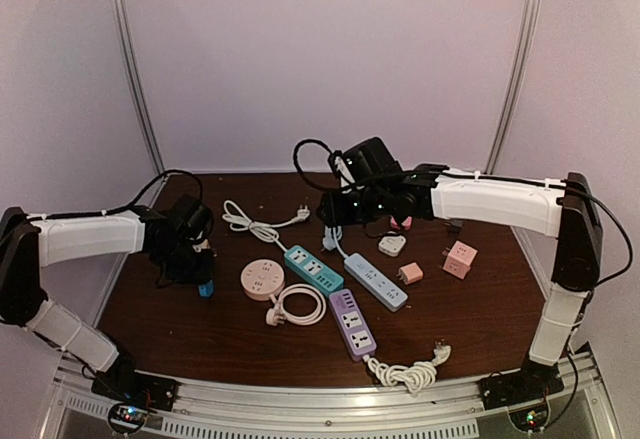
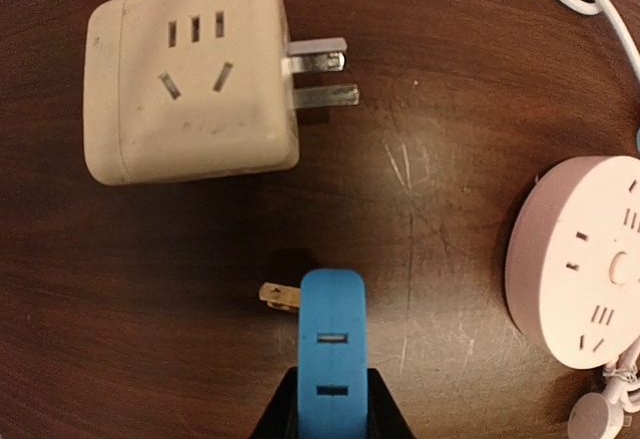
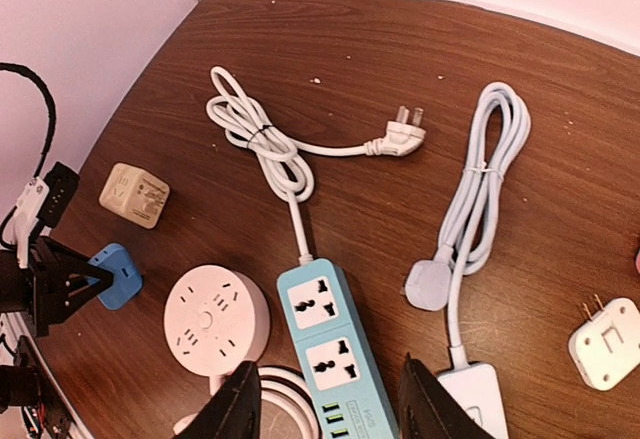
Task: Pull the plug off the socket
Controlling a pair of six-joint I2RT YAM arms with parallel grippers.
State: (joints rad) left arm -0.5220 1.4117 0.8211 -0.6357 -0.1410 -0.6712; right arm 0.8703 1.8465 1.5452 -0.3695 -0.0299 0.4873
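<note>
In my left gripper (image 2: 332, 399) sits a blue plug (image 2: 332, 359), the jaws shut on its sides. Its brass prongs stick out to the left, free of any socket, just above the table. The top view shows this plug (image 1: 205, 288) at the left, under the left gripper (image 1: 200, 274). My right gripper (image 3: 330, 399) stands open above the teal socket strip (image 3: 335, 344), its fingers (image 3: 235, 409) on either side of the strip and apart from it. In the top view the teal strip (image 1: 313, 268) lies mid-table, just below the right gripper (image 1: 335, 229).
A beige cube adapter (image 2: 190, 84) lies beyond the blue plug, and a pink round socket (image 2: 585, 259) is to its right. A light blue strip (image 1: 376, 280), a purple strip (image 1: 353, 324), coiled white cords (image 3: 265, 139), a white adapter (image 3: 610, 344) and pink adapters (image 1: 459, 259) lie around.
</note>
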